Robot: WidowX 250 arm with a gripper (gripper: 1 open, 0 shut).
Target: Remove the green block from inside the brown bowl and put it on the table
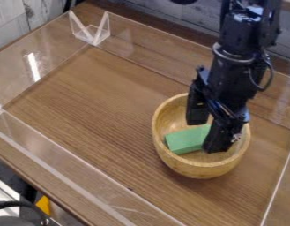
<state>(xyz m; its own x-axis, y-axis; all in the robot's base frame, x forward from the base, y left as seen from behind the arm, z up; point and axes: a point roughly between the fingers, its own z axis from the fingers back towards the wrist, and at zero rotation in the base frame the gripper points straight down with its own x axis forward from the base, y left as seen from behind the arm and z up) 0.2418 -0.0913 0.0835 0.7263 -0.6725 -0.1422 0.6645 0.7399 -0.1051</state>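
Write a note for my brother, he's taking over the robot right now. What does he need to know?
Gripper: open, pointing down into the round light-brown wooden bowl, fingers on either side of the small bright green block; nothing gripped yet.
Block: lying inside the bowl.
Bowl: on the brown wood-grain table, right side.
Done: gripper lined up over the block.
Left: close on the block, lift it out, set it on the table.

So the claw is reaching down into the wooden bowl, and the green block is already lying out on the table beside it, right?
Not quite. The camera view shows the green block lying inside the brown bowl, not out on the table. The rest is right: the gripper is reaching down into the bowl, jaws open.
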